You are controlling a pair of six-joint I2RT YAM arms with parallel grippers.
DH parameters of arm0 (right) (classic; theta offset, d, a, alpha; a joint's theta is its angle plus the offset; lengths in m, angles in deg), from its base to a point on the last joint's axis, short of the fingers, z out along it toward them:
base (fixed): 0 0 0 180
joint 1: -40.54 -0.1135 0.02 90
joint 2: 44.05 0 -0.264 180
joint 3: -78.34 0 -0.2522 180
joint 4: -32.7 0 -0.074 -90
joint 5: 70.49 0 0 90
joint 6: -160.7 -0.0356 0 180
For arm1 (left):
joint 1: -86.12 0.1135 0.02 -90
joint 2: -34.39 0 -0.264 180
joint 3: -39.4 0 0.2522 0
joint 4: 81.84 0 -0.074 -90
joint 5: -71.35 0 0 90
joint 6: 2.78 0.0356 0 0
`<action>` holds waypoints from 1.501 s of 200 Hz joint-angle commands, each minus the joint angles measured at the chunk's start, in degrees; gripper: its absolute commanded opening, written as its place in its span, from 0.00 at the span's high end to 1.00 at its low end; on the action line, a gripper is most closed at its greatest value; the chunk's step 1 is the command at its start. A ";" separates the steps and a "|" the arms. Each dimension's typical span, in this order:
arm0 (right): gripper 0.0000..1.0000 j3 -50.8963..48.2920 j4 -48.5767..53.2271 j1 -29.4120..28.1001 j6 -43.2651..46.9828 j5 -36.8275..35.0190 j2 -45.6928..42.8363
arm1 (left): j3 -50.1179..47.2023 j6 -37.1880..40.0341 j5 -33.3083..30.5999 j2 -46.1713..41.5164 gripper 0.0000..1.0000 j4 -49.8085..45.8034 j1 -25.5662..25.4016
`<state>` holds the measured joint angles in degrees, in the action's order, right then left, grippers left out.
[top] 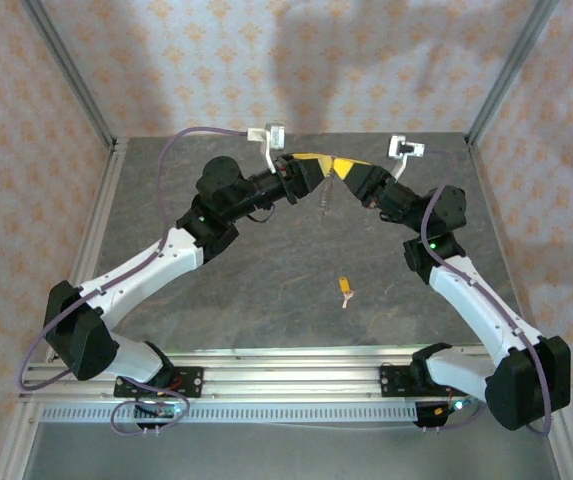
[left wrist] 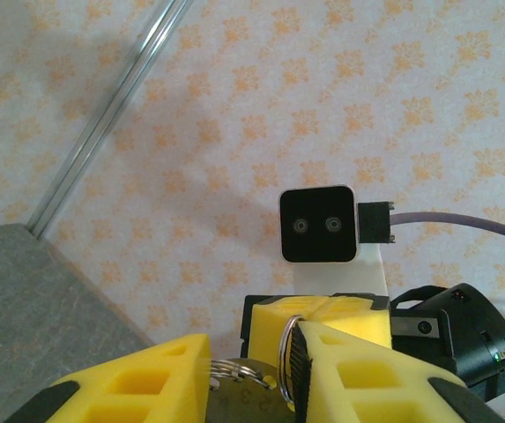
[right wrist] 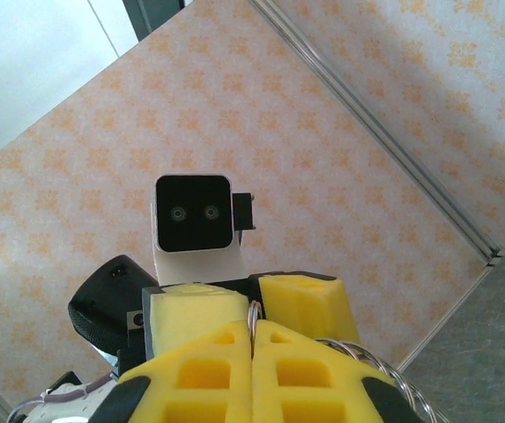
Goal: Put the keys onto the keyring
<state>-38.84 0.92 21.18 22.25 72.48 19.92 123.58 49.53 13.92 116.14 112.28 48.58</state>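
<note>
Lab test cell, aluminium-framed table [top: 266,290]

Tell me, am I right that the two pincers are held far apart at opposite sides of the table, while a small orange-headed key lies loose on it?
Not quite. The top view shows the left pincer and the right pincer meeting tip to tip above the far middle of the table, not far apart. The small orange-headed key does lie loose on it.
</note>
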 commanded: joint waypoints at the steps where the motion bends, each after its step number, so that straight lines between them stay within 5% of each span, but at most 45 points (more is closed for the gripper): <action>1: 1.00 -0.18 -3.95 -0.38 0.16 0.36 -0.29 | 2.11 0.25 1.46 0.55 0.70 2.28 -0.87; 77: 1.00 -0.47 -2.62 -0.39 0.70 0.64 -0.33 | 2.36 0.52 1.25 0.56 0.78 2.18 -0.87; 131: 1.00 0.07 -2.06 -0.43 0.90 0.97 0.45 | 3.45 0.73 2.83 1.26 1.00 2.45 -1.22; 153: 1.00 0.88 0.63 -0.38 2.42 1.05 0.40 | 3.77 1.17 3.19 1.48 1.00 1.75 -1.39; 170: 0.78 1.71 5.24 -0.04 5.25 0.47 -0.77 | 3.91 2.27 3.11 1.31 1.00 0.62 -1.40; 195: 0.63 2.75 10.80 1.86 8.33 0.55 -3.64 | 4.45 5.17 3.10 0.61 1.00 -2.40 -1.40; 300: 0.60 2.94 18.84 7.81 13.37 7.13 -8.43 | 10.15 15.68 10.11 -0.07 1.00 -14.95 -0.08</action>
<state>-38.17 19.57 28.70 33.11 74.93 11.65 129.96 61.29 19.78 117.15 100.00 47.66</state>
